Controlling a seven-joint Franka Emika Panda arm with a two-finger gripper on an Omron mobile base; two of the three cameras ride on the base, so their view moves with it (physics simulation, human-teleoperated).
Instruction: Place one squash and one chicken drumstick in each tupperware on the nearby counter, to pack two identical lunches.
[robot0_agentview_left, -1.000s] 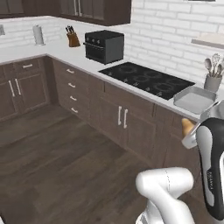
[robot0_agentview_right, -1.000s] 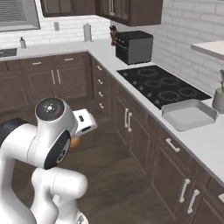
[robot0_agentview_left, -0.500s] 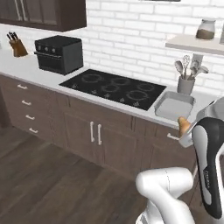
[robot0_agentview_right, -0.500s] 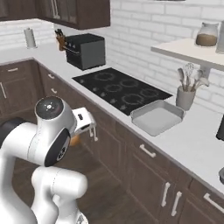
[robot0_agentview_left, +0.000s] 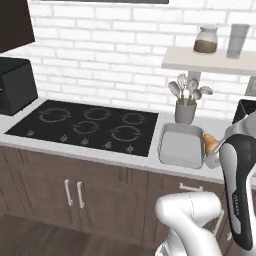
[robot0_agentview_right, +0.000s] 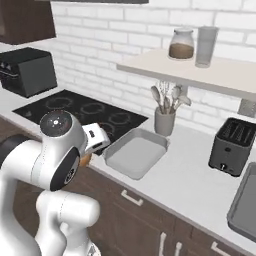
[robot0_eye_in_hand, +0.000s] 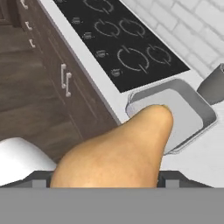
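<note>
In the left base view, an orange bit of the squash (robot0_agentview_left: 210, 142) peeks from behind the arm beside the grey tupperware (robot0_agentview_left: 181, 145). The right base view adds a second tupperware (robot0_agentview_right: 246, 204) past the toaster (robot0_agentview_right: 232, 145). In the hand view the gripper (robot0_eye_in_hand: 107, 178) clamps the squash (pear-shaped, neck forward) between wide-set jaws, in front of the tupperware.

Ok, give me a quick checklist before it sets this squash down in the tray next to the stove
1. Tan pear-shaped squash held between the fingers: ok.
2. Shallow grey rectangular tupperware beside the black cooktop has nothing in it: ok.
3. Squash above that tray: not ok, it sits short of the counter edge.
4. Grey utensil holder behind the tray stands apart from it: ok.
5. Second grey tray past the black toaster, contents: cannot tell, it is cut off.
</note>
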